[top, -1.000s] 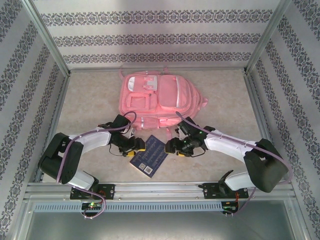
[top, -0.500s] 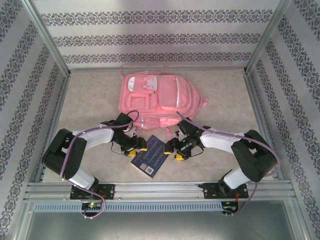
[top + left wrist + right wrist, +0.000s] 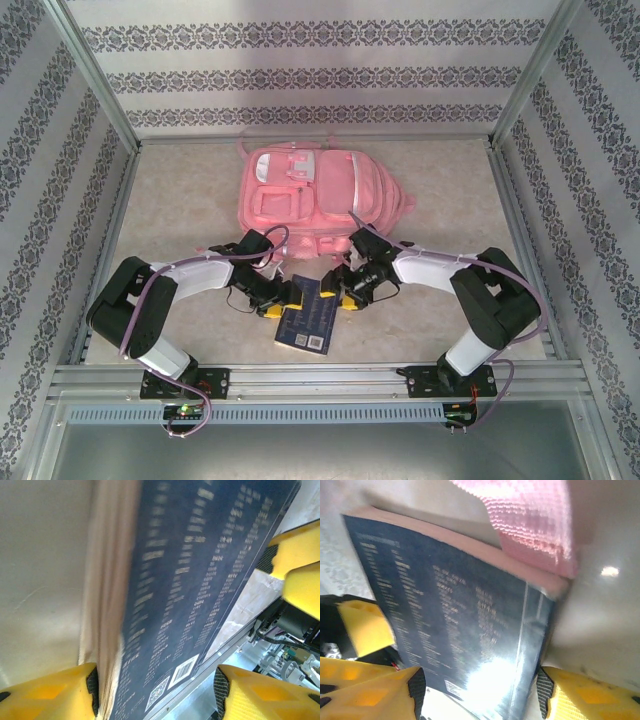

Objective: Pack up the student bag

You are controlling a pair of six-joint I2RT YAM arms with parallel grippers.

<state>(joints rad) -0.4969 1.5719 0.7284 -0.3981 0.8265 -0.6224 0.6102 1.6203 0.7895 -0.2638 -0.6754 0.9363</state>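
Nearest you, both arms rise from the metal rail [image 3: 320, 378], fold back at the elbow and reach inward with white forearms low over the worktop [image 3: 180, 200], so the wrists meet near the middle.

Your left tool [image 3: 285, 300] has its yellow fingers [image 3: 50, 692] spread on either side of a book [image 3: 308, 318]. One black ridged pad lies against the cream page edges, and a thin gap shows between the other pad and the cover's edge.

Your right tool [image 3: 338, 297] straddles the book from the other side, with a pad close to each edge of the cover. The wrist view is blurred, so you cannot tell whether it is pinching the book or only bracketing it.

The book is a flat paperback with a glossy dark blue cover, rows of pale print and small square codes near one corner. A woven pink strap [image 3: 530, 525] lies across its far corner.

Just beyond the tools, the backpack [image 3: 305, 195] lies flat at the middle of the beige mottled worktop. It is soft pink fabric with padded, rounded zip pockets and a pale window panel. Behind it stand walls [image 3: 300, 80] papered in grey floral stripes.
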